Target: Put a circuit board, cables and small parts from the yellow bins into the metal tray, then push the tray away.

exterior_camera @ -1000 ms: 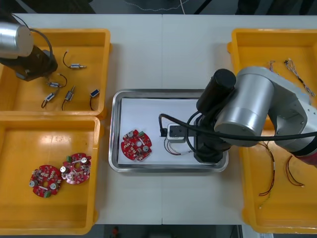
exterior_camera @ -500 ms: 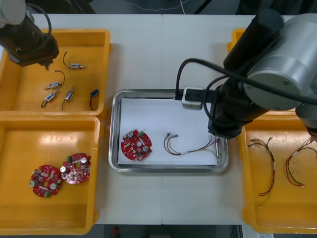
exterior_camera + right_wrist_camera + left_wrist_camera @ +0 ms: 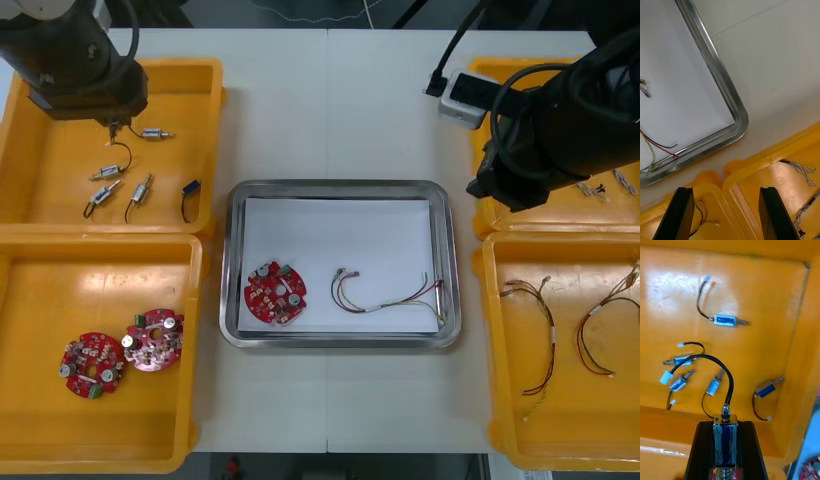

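Shiny metal tray (image 3: 340,190): lying mid-frame, holding round red circuit board (image 3: 275,293) and just-released red-and-yellow cable (image 3: 385,297); cable step looking done.
Right gripper (image 3: 725,193): spread wide, empty, retreating upper right.
Left gripper (image 3: 725,425): clamping small metal part (image 3: 725,438), lifting it upper left.

Both arms end in bulky, near-black housings. The left arm (image 3: 75,70) has a squarish wrist block, with a pale silver casing (image 3: 45,6) behind it and a thin black cable (image 3: 134,28) curving round its side. The right arm (image 3: 570,130) carries a small white-grey box (image 3: 462,97) with a black lead plugged in, and thick black cables (image 3: 497,115) loop over it. The left arm's fingers (image 3: 700,453) and the right arm's fingers (image 3: 677,213) are flat, matte black slabs.
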You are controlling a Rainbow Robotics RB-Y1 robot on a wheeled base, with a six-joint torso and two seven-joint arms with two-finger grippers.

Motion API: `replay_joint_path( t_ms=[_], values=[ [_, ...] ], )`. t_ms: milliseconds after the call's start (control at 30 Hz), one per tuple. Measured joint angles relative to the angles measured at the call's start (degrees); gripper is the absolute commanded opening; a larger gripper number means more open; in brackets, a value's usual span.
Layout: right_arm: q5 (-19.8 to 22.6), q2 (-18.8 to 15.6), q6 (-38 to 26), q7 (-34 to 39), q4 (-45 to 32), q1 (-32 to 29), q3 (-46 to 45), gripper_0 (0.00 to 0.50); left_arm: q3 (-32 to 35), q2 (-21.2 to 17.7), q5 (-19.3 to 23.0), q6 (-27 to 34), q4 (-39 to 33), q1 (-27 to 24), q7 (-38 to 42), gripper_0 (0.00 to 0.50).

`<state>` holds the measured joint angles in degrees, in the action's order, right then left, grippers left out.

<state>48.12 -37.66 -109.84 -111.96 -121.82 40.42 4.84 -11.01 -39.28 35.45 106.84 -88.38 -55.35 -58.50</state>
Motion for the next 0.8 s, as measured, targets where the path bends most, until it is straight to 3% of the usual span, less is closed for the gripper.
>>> replay_joint_path(
  t_ms=[333, 700, 800],
  values=[
    [-1.45, -1.18, 0.00, 0.58, 9.05, 0.00, -10.94, 0.500, -2.12, 7.43, -1.67, 1.62, -6.20, 0.00, 2.09, 0.002],
    [-12.65, -1.58, 0.00, 0.60, 15.88, 0.00, -17.66, 0.500, -8.32, 13.03, -1.83, 1.20, -6.79, 0.01, 6.17, 0.002],
    [-13.67, -1.60, 0.00, 0.60, 17.27, 0.00, -18.38, 0.500, -9.91, 13.92, -1.83, -0.08, -6.79, 0.18, 6.28, 0.002]
  ],
)
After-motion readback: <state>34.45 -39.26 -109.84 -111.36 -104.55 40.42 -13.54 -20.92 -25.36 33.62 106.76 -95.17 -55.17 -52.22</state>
